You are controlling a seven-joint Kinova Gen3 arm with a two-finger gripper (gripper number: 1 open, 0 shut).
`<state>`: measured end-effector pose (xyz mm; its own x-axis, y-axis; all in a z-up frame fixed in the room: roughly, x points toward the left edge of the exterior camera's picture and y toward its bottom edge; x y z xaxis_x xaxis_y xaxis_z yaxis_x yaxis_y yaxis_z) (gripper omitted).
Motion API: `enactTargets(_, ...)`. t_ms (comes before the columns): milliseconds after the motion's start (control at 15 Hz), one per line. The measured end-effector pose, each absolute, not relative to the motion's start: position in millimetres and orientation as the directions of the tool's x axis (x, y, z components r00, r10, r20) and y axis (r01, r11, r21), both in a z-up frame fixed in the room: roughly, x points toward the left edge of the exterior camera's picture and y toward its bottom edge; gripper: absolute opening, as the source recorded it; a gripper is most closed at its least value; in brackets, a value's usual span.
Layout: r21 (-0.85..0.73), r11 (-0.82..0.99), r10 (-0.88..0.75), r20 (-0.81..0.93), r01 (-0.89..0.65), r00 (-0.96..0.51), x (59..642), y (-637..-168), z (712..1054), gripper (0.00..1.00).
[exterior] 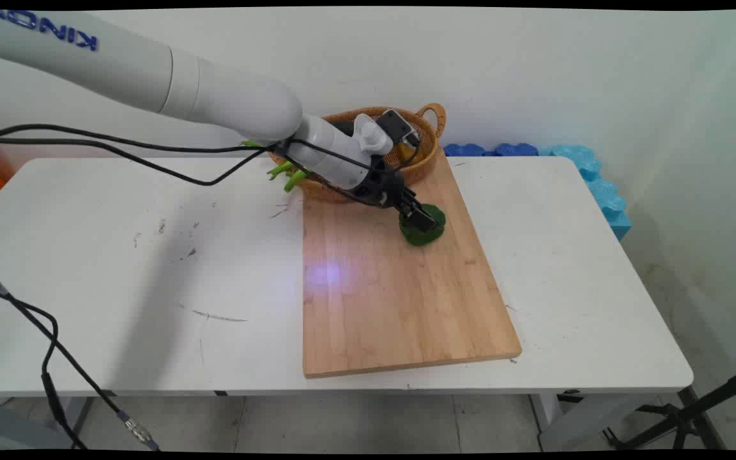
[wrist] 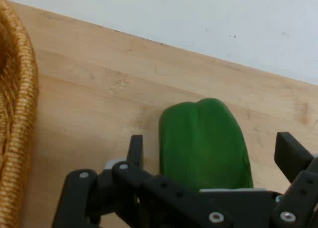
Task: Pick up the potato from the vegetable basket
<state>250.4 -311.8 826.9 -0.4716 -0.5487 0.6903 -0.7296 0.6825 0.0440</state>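
The green pepper [wrist: 204, 141] lay on its side on the wooden cutting board [exterior: 393, 300], directly ahead of the hand [wrist: 213, 156] and in the gap between its two fingers, with its long axis running straight away from the hand toward the board's far edge. In the hand view the left finger [wrist: 135, 149] stood just beside the pepper's left flank with a thin strip of board showing between them, and the right finger [wrist: 293, 156] stood a little farther off on the other side, so the hand was spread apart and clamped on nothing; whether either finger touched the pepper could not be told for certain. The pepper's near end was hidden under the black linkage, its rounded far end pointing forward. In the main view the hand came down at a slant over the pepper [exterior: 423, 229], which sat on the part of the board nearest the wall. Off to the hand's left, close by, rose the woven wall of a basket [wrist: 15, 114], resting partly on the board's end, and beyond the board lay the white surface [exterior: 119, 255].
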Motion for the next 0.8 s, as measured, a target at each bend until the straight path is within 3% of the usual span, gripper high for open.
enactTargets(333,0.031,0.697,-0.532,0.693,-0.717,-0.487,254.2,-312.1,834.9,1.0)
enactTargets(800,-0.043,0.743,-0.451,0.704,-0.668,-0.548,271.3,-332.6,877.6,1.0)
